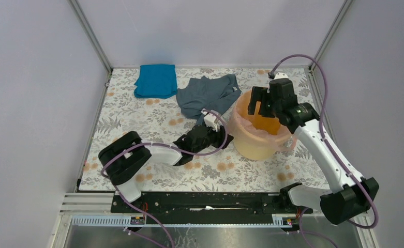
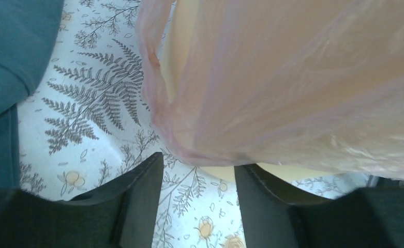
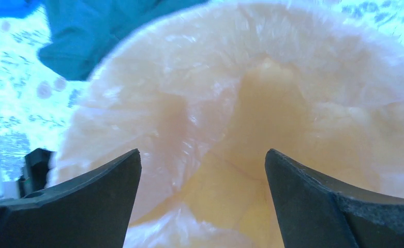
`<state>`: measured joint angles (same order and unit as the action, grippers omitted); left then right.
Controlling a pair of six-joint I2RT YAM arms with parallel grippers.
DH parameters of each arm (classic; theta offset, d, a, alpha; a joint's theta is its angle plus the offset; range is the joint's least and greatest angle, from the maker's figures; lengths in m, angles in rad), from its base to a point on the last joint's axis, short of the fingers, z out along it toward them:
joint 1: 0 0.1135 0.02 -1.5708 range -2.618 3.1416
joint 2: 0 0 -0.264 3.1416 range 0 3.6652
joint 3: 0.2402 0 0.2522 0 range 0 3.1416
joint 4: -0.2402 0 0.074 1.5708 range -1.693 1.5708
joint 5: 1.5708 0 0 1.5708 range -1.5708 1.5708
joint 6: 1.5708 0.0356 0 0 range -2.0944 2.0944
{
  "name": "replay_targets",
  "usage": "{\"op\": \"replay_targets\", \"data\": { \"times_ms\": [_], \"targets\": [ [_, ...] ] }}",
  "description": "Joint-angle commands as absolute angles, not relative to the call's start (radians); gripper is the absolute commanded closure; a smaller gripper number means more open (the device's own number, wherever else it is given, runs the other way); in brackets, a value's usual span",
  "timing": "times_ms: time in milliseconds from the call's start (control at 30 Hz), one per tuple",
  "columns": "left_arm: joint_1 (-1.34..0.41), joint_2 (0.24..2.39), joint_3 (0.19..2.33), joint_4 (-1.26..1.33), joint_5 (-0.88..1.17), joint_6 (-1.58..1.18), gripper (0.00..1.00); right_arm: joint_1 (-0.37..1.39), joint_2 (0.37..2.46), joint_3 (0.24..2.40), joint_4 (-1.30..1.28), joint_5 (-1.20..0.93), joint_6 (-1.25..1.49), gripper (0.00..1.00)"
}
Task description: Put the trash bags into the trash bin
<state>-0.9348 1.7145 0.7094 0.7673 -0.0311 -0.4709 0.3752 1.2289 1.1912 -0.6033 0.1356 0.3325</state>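
Observation:
The yellow-orange trash bin (image 1: 255, 145) stands upright right of centre. The pale-pink trash bag (image 1: 281, 138) lines it and folds over its rim. My right gripper (image 1: 259, 110) hovers over the bin's mouth, open and empty. In the right wrist view (image 3: 202, 155) its jaws stand wide apart above the crinkly bag (image 3: 153, 119) inside the bin. My left gripper (image 1: 222, 136) hovers above the table against the bin's left side. In the left wrist view (image 2: 197, 173) it is open and empty, just below the bag's hanging edge (image 2: 293, 77) and the bin wall (image 2: 230, 173).
A grey-blue garment (image 1: 207, 93) lies behind the left gripper, touching the bin's far-left side. A bright blue folded cloth (image 1: 155, 80) lies at the back left. Walls close in the flowered table (image 1: 137, 119) on three sides.

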Motion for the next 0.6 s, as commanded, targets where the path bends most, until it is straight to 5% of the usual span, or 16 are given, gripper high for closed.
{"op": "replay_targets", "data": {
  "times_ms": [0,100,367,567],
  "targets": [
    [-0.936,1.561,0.668,0.724,-0.052,-0.461,0.37,0.383,1.100,1.314,-0.688,0.118,0.287,0.01],
    [-0.933,1.468,0.619,0.674,-0.045,-0.464,0.22,0.383,1.017,1.351,-0.724,0.114,0.264,0.00],
    [-0.801,1.260,0.569,0.576,0.112,-0.692,0.09,0.383,0.800,1.363,-0.759,0.094,0.241,0.00],
    [-0.605,1.393,0.675,0.607,0.146,-0.980,0.01,0.383,0.676,1.321,-0.752,0.068,0.221,0.00]
  ]
}}
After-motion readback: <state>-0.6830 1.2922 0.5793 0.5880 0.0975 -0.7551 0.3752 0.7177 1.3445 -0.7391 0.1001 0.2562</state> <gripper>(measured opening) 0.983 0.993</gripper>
